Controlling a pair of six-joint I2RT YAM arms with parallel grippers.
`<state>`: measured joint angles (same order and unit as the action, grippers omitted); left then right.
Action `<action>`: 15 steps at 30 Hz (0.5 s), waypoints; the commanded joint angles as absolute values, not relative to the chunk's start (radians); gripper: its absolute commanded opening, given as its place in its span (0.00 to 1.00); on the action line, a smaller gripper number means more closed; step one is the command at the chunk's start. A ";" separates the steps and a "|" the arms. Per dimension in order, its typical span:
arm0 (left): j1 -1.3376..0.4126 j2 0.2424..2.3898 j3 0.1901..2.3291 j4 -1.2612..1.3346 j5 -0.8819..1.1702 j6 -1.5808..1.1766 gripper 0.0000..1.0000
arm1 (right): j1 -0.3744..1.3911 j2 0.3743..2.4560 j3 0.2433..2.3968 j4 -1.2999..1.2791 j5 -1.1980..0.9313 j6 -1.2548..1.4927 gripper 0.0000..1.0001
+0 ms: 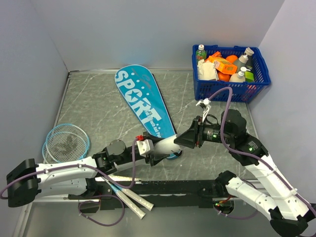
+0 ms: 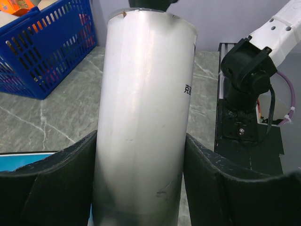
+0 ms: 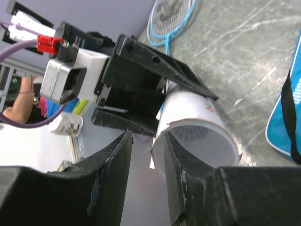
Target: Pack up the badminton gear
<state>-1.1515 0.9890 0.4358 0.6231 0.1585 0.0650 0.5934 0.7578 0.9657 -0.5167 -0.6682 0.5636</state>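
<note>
My left gripper [image 2: 141, 188] is shut on a white cardboard tube [image 2: 146, 117], its fingers [image 2: 66, 179] pressing both sides. It holds the tube [image 1: 165, 144] high over the table, mouth toward my right gripper [image 1: 180, 140]. In the right wrist view the right gripper [image 3: 146, 155] is open at the tube's mouth [image 3: 202, 122], one finger in front of the opening and the other outside the rim. The white shuttlecock [image 3: 200, 136] shows deep inside the tube. The teal SPORT bag [image 1: 143, 103] lies behind. Two light-blue rackets [image 1: 65, 142] lie at the left, handles toward the near edge.
A blue basket [image 1: 229, 74] full of groceries stands at the back right. Grey walls close the table at the back and both sides. The arms' black base rail [image 1: 168, 187] runs along the near edge, with the racket handles [image 1: 133, 197] across it.
</note>
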 commanded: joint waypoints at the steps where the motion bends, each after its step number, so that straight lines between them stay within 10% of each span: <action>1: -1.181 0.973 0.426 0.704 0.235 -0.011 0.01 | 0.572 0.776 0.922 -0.405 -0.612 0.607 0.42; 15: -1.183 0.922 0.403 0.719 0.232 -0.011 0.01 | 0.433 0.684 0.755 -0.279 -0.701 0.716 0.45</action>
<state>-1.1545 0.9627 0.4187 0.6136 0.1528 0.0586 0.4583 0.7048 0.7971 -0.3286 -0.7277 0.6979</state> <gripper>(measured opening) 0.671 0.450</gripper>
